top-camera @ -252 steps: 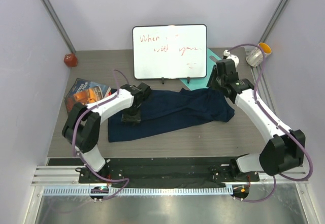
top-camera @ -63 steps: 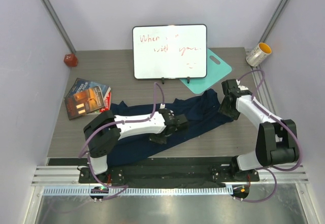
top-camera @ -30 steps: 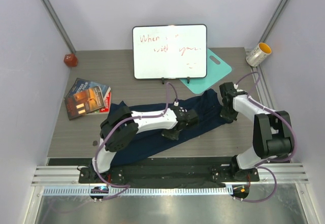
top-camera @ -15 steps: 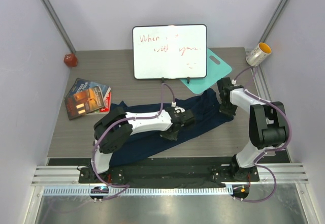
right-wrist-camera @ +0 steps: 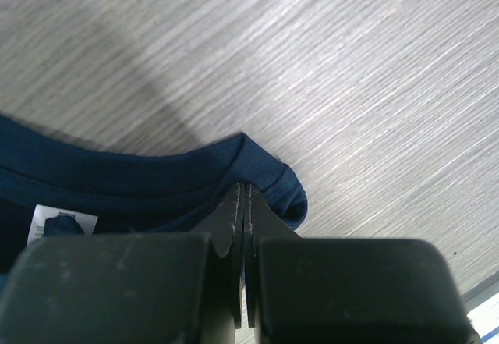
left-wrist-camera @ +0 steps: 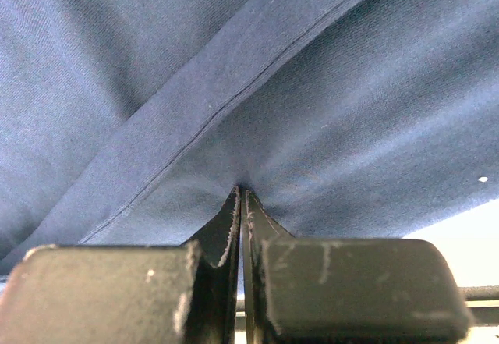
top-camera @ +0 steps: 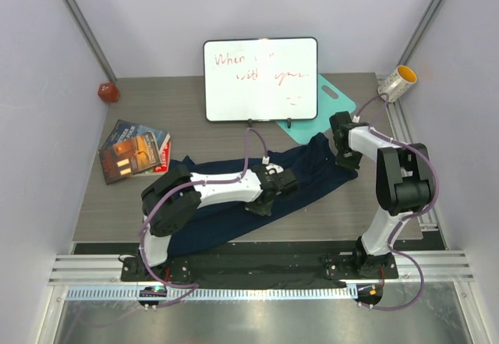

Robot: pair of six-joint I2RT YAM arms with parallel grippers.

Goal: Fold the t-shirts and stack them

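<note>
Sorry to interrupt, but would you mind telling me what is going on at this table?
Two robot arms are working on a dark navy-blue fabric t-shirt lying stretched across the grey wood-grain table. The left gripper is pinched shut on cloth near the shirt's middle, and the right gripper is shut on the collar edge at its right end. The shirt is not yet folded.

left arm (top-camera: 222,188): white shells, black joints | right arm (top-camera: 382,227): same | cables (top-camera: 248,143): purple, looped beside both arms | fingers (left-wrist-camera: 222,231): black, scuffed edges | bases (top-camera: 144,266): black, beside the slotted rail (top-camera: 249,292)
</note>
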